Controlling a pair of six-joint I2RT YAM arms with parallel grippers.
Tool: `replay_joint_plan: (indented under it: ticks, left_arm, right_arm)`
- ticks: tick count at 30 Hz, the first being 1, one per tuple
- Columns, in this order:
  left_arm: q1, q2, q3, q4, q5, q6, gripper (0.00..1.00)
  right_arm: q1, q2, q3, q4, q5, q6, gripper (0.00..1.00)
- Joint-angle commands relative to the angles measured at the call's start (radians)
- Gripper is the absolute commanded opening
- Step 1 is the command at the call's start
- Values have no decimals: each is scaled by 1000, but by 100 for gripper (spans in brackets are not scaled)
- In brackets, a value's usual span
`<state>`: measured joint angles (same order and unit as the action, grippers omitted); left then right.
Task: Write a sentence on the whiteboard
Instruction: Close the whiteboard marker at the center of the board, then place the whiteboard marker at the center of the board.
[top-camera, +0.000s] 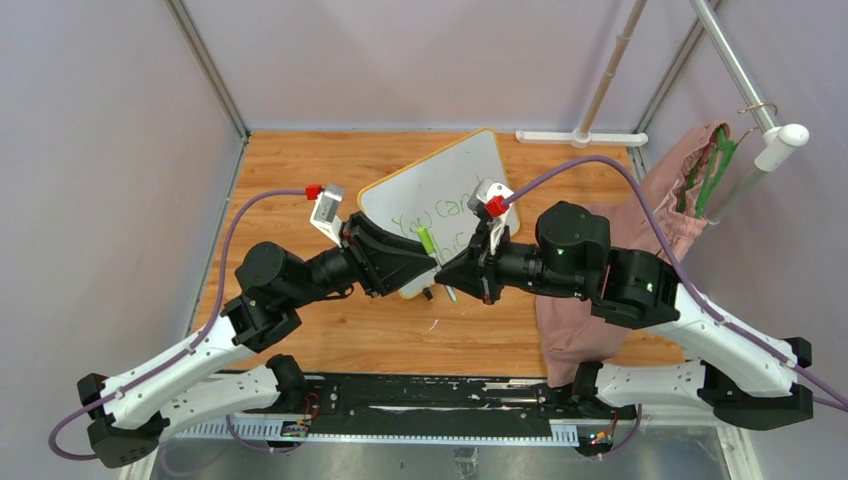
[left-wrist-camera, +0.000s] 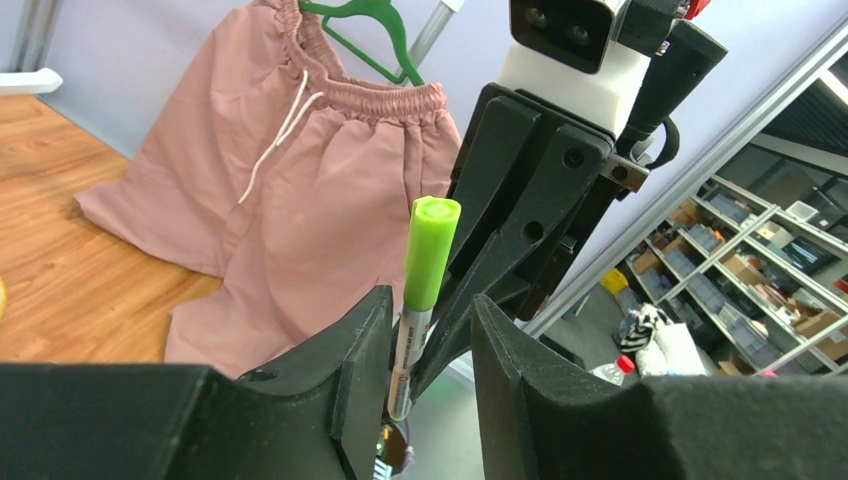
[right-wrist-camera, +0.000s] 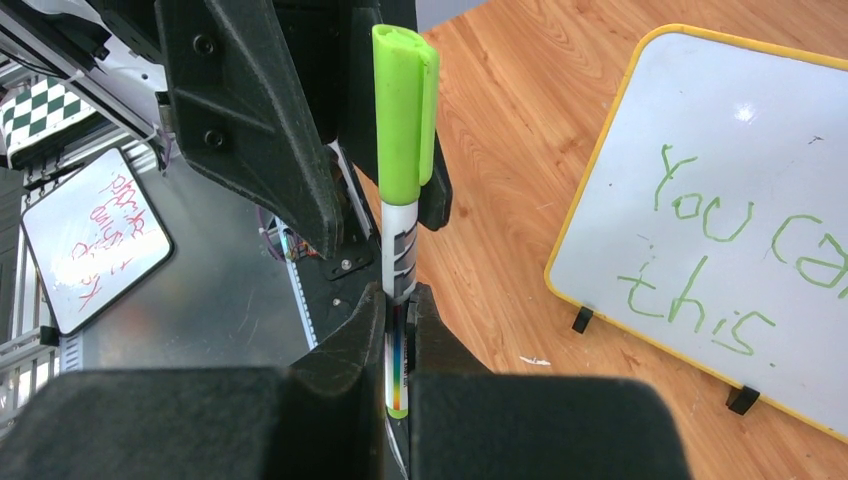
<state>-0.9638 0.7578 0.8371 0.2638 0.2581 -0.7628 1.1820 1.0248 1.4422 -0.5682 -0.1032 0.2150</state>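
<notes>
- Clamped in right claw (right-wrist-camera: 398, 295): capped green marker (right-wrist-camera: 400, 120), upright.
- Parted astride it: left claw (left-wrist-camera: 430, 300).
- On table (right-wrist-camera: 520, 120), right of right claw: whiteboard (right-wrist-camera: 700, 110), sentence (right-wrist-camera: 715, 260) written.
- Probably a handover: keep marker steady.

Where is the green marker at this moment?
In the top view the marker is at mid-table, at the near edge of the whiteboard. It is clamped in the right end effector and sits inside the open left end effector.
</notes>
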Motion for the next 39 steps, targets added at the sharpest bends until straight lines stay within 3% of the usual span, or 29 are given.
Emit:
replay_joint_plan:
  ticks: [1,8,13,19,20,21,22,24,26,28,35,39]
  left_arm:
    - [-4,11,-4,15,23,-11,41]
    - [-4,14,-15,15,10,-10,36]
    - [-4,12,-19,15,-8,-9,25]
    - [-4,4,-28,14,-20,-7,0]
    - [-4,2,-30,14,-24,-7,0]
    - [-4,-4,-33,14,-33,-6,0]
    - [-4,-11,-38,13,-43,-3,0]
    - [-4,-29,-35,-27,-76,11,0]
    - [-4,-50,-4,-137,-133,52,0]
    - [-4,-60,59,-327,-229,115,0]
    - [-4,-11,329,-940,-591,330,0]
    - [-3,80,462,-1230,-967,485,0]
  right_arm:
    - [-9,-18,-18,55,21,17,0]
    - [-9,-23,-39,80,21,22,0]
    - [-9,-23,-42,84,21,18,0]
    - [-9,-24,-45,85,17,17,0]
    - [-9,-25,-45,85,20,21,0]
    - [-9,-28,-47,83,21,22,11]
    - [-9,-30,-47,80,16,19,30]
    - [-9,-36,-43,61,6,13,56]
    - [-9,-50,-40,27,27,12,74]
    - [-9,-77,-53,-8,62,11,86]
    - [-9,-251,-196,-29,263,27,89]
    - [-9,-344,-274,-21,377,45,89]
